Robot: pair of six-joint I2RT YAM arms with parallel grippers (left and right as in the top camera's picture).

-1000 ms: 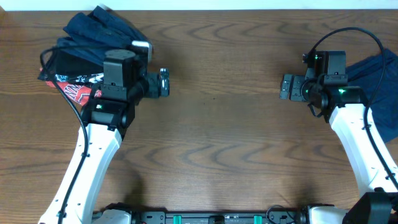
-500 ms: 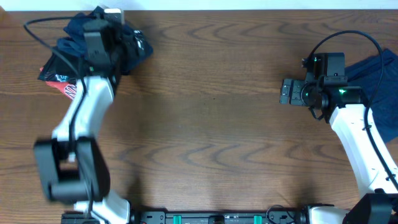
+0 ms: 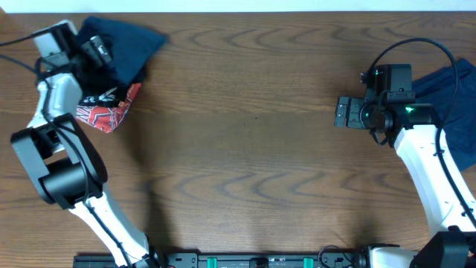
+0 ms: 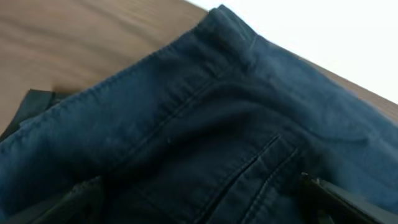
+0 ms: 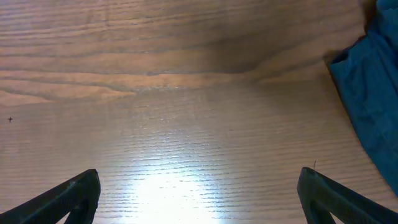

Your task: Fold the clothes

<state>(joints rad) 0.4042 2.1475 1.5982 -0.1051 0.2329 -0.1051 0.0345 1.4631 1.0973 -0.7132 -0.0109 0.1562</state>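
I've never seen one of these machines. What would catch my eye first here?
The heap of dark navy clothes at the table's far left corner, with a red-and-white patterned cloth beside it, draws the eye first; the left gripper hangs open right over it. Across the wooden table, the right gripper is open above wood, near another blue garment at the right edge.

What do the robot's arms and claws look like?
The left arm and right arm are white tubes with chunky black joints. The right claw is black, with tiny green lights glowing behind it. A thin black cable loops above it.
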